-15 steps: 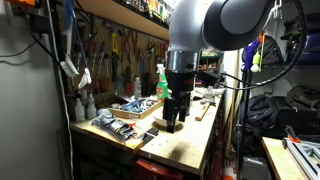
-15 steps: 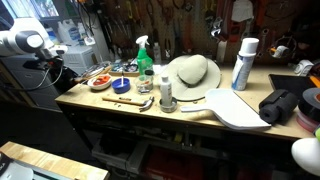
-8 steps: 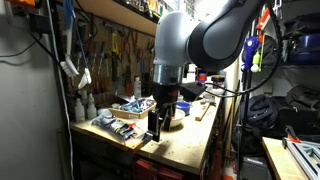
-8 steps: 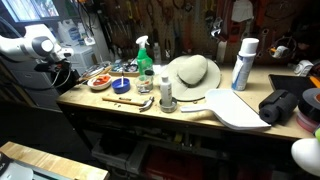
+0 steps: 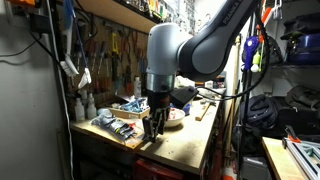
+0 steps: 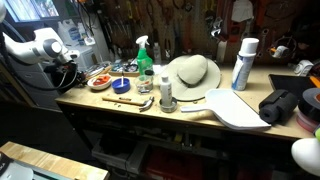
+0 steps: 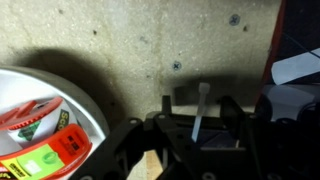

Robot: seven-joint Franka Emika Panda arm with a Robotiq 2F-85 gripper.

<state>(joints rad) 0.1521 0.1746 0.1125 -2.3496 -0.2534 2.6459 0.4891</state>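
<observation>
My gripper (image 7: 198,112) hangs over the bare particle-board bench top (image 7: 150,40) at the bench's end. Its two dark fingers are closing with nothing clamped between them. A thin white strip (image 7: 200,108) shows in the gap between the fingers; I cannot tell what it is. A white bowl (image 7: 85,105) with rolls of red and green tape lies just beside the gripper, apart from it. In both exterior views the gripper (image 5: 151,128) (image 6: 68,76) is low over the bench, next to the bowl (image 6: 100,82).
A tray of tools (image 5: 122,127) lies at the bench's edge. A green spray bottle (image 6: 144,55), a straw hat (image 6: 193,72), a white can (image 6: 243,63), a white dustpan (image 6: 237,108) and a black cloth (image 6: 281,105) stand further along. Tools hang on the back wall.
The arm has swung along the bench's end and come lower over it, closer to the white bowl. The fingers are closing.
</observation>
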